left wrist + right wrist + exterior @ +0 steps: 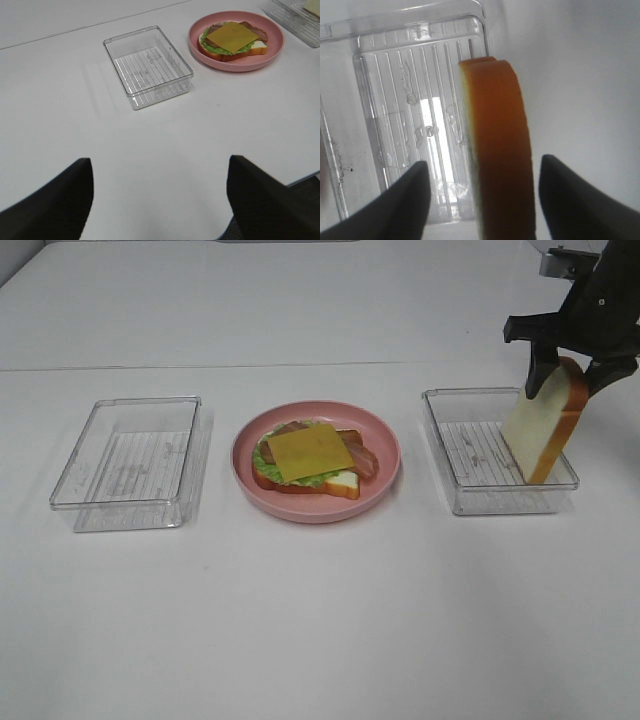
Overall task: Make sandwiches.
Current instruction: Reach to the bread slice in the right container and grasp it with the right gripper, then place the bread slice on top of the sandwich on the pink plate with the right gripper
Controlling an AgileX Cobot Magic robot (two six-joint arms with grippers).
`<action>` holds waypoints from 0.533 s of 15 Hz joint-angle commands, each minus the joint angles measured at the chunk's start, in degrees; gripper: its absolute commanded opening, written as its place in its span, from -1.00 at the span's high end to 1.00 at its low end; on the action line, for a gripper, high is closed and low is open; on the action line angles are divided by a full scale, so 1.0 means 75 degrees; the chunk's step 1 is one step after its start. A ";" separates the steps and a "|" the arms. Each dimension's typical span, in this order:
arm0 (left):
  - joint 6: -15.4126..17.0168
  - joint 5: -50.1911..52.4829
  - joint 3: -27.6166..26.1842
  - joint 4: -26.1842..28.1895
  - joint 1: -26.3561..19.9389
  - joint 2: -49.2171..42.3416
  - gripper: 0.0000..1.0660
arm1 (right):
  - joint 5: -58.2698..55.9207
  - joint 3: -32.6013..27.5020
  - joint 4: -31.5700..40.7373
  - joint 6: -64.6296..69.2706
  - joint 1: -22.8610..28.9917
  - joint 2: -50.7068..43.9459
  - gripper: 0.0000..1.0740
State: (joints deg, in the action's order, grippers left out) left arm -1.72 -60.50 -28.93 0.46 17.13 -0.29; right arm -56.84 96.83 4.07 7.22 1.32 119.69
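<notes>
Orange-brown crust of a thick bread slice [500, 150] fills the right wrist view, smooth and rounded, standing on edge between the two dark fingers of the right gripper [568, 370]. Gaps show on both sides of the slice, so the jaws stand partly open around it, and whether they touch it cannot be told. Below this gripper the slice's white face leans in a clear plastic tray [497, 452] with a ribbed floor, its lower corner down inside the tray by the rim.

Off to that gripper's side, toward the other arm, a round pink plate [316, 461] holds the stacked sandwich [308, 458]: a bread slice underneath, ruffled green lettuce, brown-red bacon strips, and a flat square yellow cheese slice on top. Beyond it sits a second ribbed clear tray [132, 462] on the matte white counter [320, 620].

Ahead of the left gripper [160, 200] lie that tray and the plate; its dark fingers are spread wide, holding nothing.
</notes>
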 commanded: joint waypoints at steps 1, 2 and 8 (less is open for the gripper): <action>0.0053 0.0076 0.0046 -0.0015 0.0015 -0.0160 -0.33 | -0.0023 -0.0008 -0.0015 -0.0122 0.0000 0.0015 0.77; 0.0053 0.0076 0.0046 -0.0015 0.0015 -0.0160 -0.33 | -0.0061 0.0000 -0.0015 -0.0122 0.0000 0.0015 0.99; 0.0053 0.0076 0.0046 -0.0015 0.0015 -0.0160 -0.33 | -0.0176 0.0023 0.0344 -0.0115 0.0015 -0.0665 1.00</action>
State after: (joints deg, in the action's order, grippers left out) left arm -1.72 -60.50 -28.93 0.46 17.13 -0.29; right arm -57.93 96.77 6.36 7.22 1.32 115.79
